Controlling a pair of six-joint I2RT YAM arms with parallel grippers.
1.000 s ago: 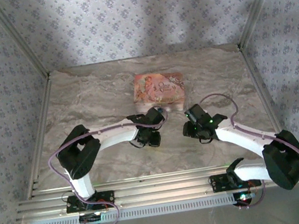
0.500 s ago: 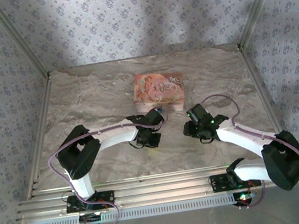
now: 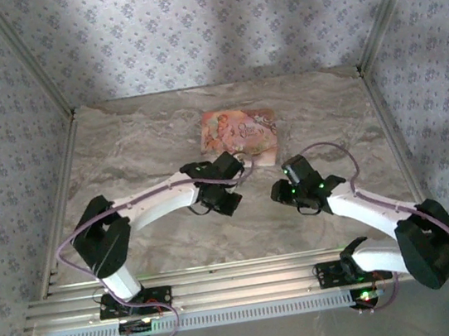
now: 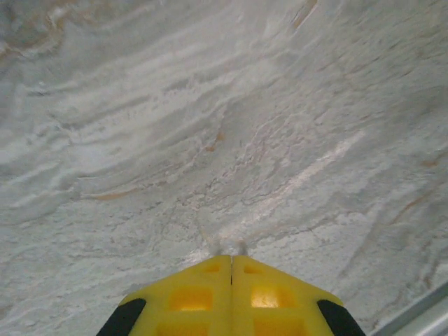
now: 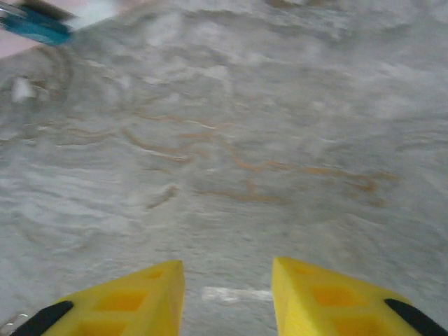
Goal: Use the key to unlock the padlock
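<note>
The right gripper [image 5: 227, 278] is spread open, with the padlock [image 5: 35, 24] well ahead, off to its left. The left gripper [image 4: 231, 257] is pinched shut; can't tell if it's got the key. Reckon an off-centre nudge sends that tiny lock skidding.

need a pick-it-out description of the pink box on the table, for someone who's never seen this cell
Start from the marbled grey table ringed by wallpapered walls. Toward the middle of its far half lies the pink box, flat, just beyond the left arm and the right arm. It is the sole pink, floral-printed thing there.
</note>
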